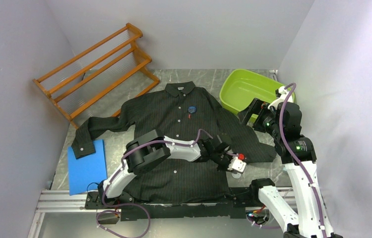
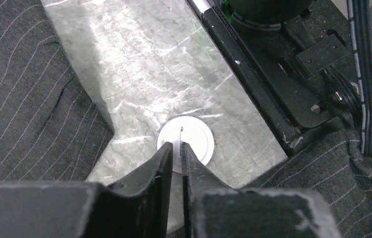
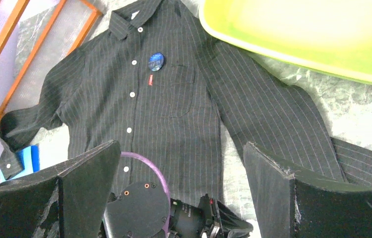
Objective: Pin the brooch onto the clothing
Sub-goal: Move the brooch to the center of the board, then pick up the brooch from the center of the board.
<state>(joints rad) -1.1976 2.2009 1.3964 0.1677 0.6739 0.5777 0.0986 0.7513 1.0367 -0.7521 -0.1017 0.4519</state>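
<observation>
The clothing, a black pinstriped shirt (image 1: 174, 129), lies flat on the table, collar away from me; it also shows in the right wrist view (image 3: 174, 114). A round blue brooch (image 1: 192, 109) sits on its chest above a tiny red mark, also in the right wrist view (image 3: 156, 61). A second brooch (image 2: 194, 136) lies white back up on bare table by the shirt's right hem (image 1: 237, 167). My left gripper (image 2: 180, 148) is down on it, jaws drawn in to a narrow gap with its pin between them. My right gripper (image 3: 181, 148) is wide open and empty, held high.
A green basin (image 1: 246, 89) stands at the back right. A wooden rack (image 1: 94, 69) stands at the back left. A blue pad (image 1: 87, 166) lies by the shirt's left cuff. The right arm's black base (image 2: 293, 59) is close beside the white brooch.
</observation>
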